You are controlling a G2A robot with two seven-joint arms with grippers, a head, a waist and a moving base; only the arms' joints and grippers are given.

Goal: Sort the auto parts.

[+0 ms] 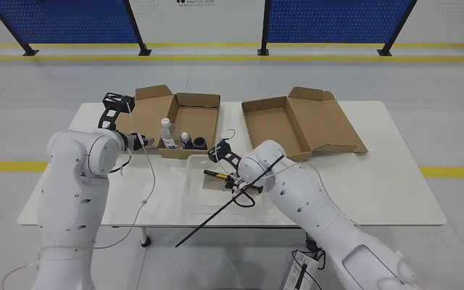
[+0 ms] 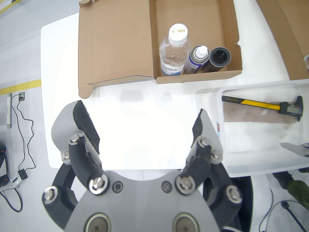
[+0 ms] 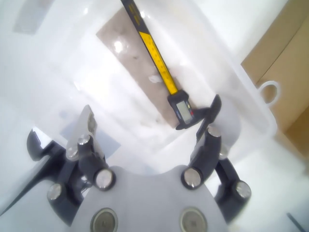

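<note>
Jaws of the right gripper (image 3: 150, 108) stand spread beside the digital caliper (image 3: 154, 56) in the clear bin (image 3: 241, 78), likely for pickup; left gripper (image 2: 139, 111) hovers spread, farther left.

Yellow-and-black digital caliper (image 2: 265, 104) lies in the clear plastic tub (image 2: 253, 165), just in front of the brown cardboard box (image 2: 193, 13) holding a clear plastic bottle (image 2: 175, 51)

This is looking like an industrial test hall or robotics lab: a pale grey floor (image 1: 217, 80) is spreading wide around one white tabletop (image 1: 377, 181), yellow tape lines (image 1: 217, 45) are crossing it, blue perforated partition panels (image 1: 65, 20) on black feet are fencing the far side, and a power adapter (image 2: 21, 173) is lying on the floor with its black cable (image 2: 23, 124) trailing.
</note>
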